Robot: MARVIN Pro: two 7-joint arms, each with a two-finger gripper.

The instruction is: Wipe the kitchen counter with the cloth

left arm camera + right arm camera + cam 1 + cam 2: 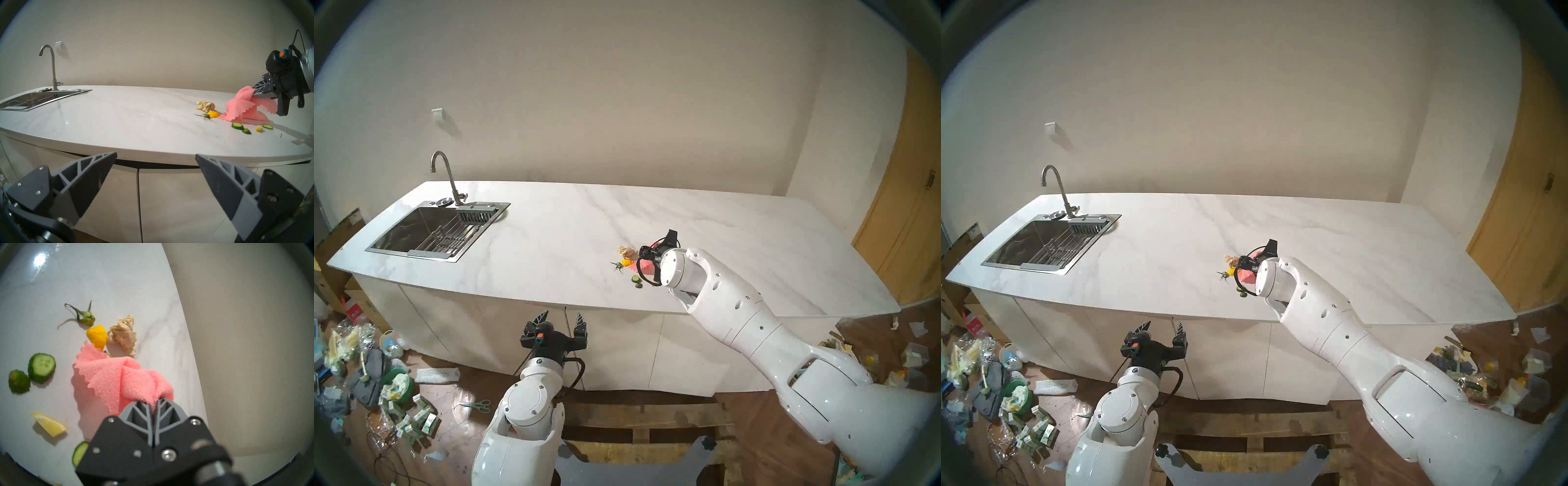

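My right gripper (155,400) is shut on the salmon-pink cloth (119,378), pinching a bunched fold between its fingers. The cloth (241,106) hangs from the gripper (254,92), and its zigzag lower edge lies on the white marble-look kitchen counter (551,237) right of centre. The cloth's front corner touches a yellow scrap (96,336). In the head view the right wrist hides most of the cloth (648,268). My left gripper (562,317) stands open and empty, below the counter's front edge, facing the cabinets.
Scraps lie around the cloth: a beige papery wad (123,336), a green stem (85,317), cucumber slices (41,370) and a lemon wedge (51,424). The steel sink (432,230) and faucet (449,176) sit at the counter's left end. Litter (365,366) covers the floor.
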